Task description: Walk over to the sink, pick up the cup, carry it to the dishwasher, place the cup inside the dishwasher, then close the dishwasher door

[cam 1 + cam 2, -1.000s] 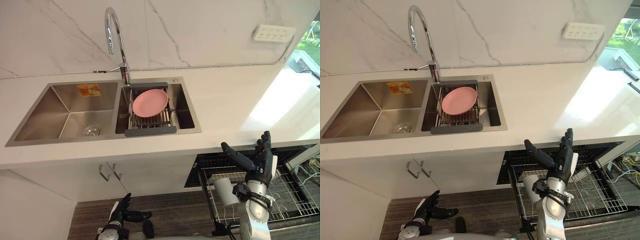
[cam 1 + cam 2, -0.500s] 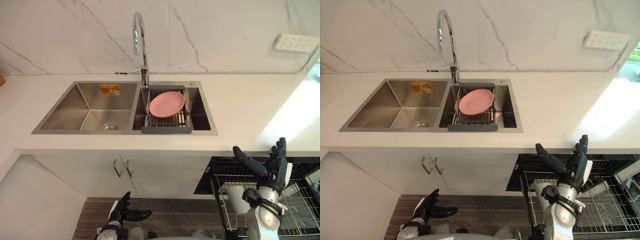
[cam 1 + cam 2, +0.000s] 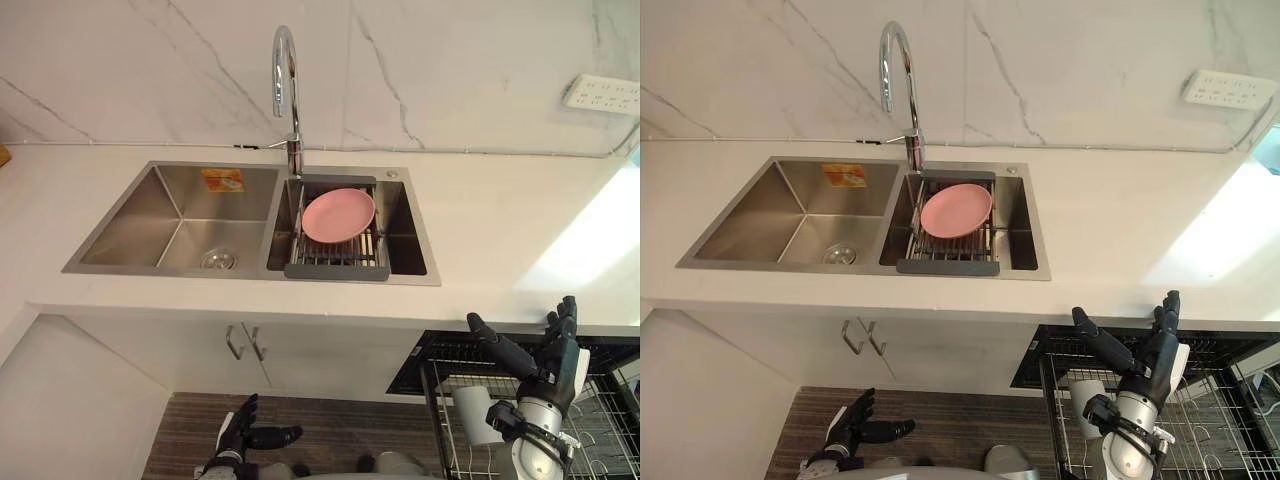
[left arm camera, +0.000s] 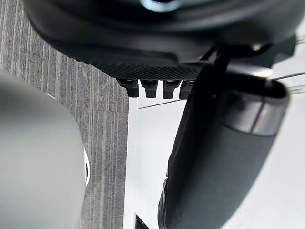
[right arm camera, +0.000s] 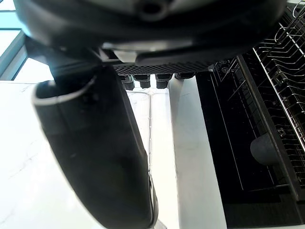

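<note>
A white cup [image 3: 471,413] stands in the pulled-out wire rack [image 3: 600,420] of the open dishwasher [image 3: 1050,350], under the counter at the lower right. My right hand [image 3: 545,360] is raised above and to the right of the cup, open, with straight fingers pointing up and the thumb spread; it holds nothing. Its wrist view shows the thumb [image 5: 100,143] and the dark dishwasher opening [image 5: 248,143]. My left hand [image 3: 243,434] hangs low over the wooden floor at the lower left, open and empty.
The steel double sink [image 3: 150,215] is set in the white counter [image 3: 500,220], with a tall tap [image 3: 285,80]. A pink plate [image 3: 338,214] lies on a drain rack in the right basin. White cabinet doors with handles [image 3: 245,342] stand below. A wall socket [image 3: 603,94] sits at the right.
The camera has turned, so the sink now sits nearer the middle and the dishwasher lower right. My right hand stays open and shows lower in the picture. The cup stays in the rack.
</note>
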Tool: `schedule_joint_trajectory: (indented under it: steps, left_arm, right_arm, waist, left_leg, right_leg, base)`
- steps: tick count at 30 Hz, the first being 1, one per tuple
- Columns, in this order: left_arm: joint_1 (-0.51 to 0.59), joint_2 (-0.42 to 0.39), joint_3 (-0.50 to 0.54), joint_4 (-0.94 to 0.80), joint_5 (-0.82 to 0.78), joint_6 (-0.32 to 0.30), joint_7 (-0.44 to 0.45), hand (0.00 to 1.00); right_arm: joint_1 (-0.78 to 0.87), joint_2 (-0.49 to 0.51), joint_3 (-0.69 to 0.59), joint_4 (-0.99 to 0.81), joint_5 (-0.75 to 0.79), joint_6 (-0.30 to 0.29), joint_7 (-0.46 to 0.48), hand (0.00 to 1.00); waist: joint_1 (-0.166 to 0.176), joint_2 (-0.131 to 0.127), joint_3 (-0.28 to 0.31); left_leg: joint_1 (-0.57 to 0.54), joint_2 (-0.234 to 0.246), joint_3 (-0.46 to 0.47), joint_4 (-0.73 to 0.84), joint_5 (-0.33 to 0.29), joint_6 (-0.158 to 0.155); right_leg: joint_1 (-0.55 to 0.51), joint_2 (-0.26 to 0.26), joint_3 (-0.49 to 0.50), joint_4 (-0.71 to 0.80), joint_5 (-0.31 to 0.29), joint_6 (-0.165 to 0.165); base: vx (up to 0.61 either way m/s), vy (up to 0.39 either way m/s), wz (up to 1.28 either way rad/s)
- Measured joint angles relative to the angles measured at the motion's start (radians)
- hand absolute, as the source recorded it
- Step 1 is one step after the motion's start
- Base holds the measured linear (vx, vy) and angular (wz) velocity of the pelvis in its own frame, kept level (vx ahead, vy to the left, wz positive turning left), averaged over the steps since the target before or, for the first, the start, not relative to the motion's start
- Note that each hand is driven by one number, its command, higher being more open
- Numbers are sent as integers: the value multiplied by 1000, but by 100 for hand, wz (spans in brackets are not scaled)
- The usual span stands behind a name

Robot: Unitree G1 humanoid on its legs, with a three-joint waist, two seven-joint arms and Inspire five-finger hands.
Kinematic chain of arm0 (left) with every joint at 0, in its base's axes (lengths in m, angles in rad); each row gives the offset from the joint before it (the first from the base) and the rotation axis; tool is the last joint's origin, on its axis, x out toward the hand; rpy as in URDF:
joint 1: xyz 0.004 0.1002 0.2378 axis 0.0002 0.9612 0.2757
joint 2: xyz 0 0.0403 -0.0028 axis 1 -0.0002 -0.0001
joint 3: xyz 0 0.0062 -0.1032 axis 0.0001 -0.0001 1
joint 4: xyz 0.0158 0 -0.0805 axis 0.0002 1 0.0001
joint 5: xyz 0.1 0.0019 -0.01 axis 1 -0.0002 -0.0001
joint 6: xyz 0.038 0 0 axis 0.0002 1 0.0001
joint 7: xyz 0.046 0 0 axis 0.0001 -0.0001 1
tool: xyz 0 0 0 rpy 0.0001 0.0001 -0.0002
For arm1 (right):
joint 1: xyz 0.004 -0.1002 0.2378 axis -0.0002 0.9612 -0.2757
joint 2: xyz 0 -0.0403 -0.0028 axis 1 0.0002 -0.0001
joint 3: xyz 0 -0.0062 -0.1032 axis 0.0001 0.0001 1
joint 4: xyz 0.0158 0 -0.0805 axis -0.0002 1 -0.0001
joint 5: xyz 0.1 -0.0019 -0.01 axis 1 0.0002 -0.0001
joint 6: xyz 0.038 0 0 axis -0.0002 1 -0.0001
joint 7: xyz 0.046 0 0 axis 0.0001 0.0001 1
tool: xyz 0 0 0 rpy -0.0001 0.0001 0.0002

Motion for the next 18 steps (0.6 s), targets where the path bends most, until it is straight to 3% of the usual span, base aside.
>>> schedule_joint_trajectory:
  steps: [2,5,7,10,18]
  left_arm:
    - [-2,-6,14,2,2,0,-5,100]
    - [2,-11,17,2,2,-2,-16,100]
    - [5,-13,16,3,2,-8,-17,100]
    - [7,-16,11,3,3,-10,-18,100]
    - [14,-10,-29,3,1,-10,-19,100]
  right_arm:
    - [0,-1,1,-24,0,22,7,100]
    - [1,-1,5,-46,-2,23,11,100]
    - [1,-1,10,-52,-19,27,11,100]
    - [1,-1,23,-74,-20,54,10,100]
    - [24,14,79,-118,-74,57,-17,100]
  waist:
    - [7,9,0]
    - [6,10,0]
    - [5,14,-1]
    - [1,15,-3]
    - [-24,20,-12]
  left_leg:
    - [-4,4,7,-12,5,-7]
    - [41,-33,4,-146,50,-30]
    - [70,-42,3,-226,100,-30]
    - [97,-46,4,-286,128,-37]
    - [118,-42,3,-349,165,-44]
  right_leg:
    - [5,9,11,-36,29,8]
    - [1,0,36,-68,39,24]
    - [0,5,48,-82,39,24]
    - [-2,11,57,-88,38,22]
    - [-6,32,76,-115,45,12]
  base:
    - [-44,-4,-16]
    - [-7,6,-3]
    - [-15,1,-5]
    - [-1,-7,-6]
    - [43,-1,-9]
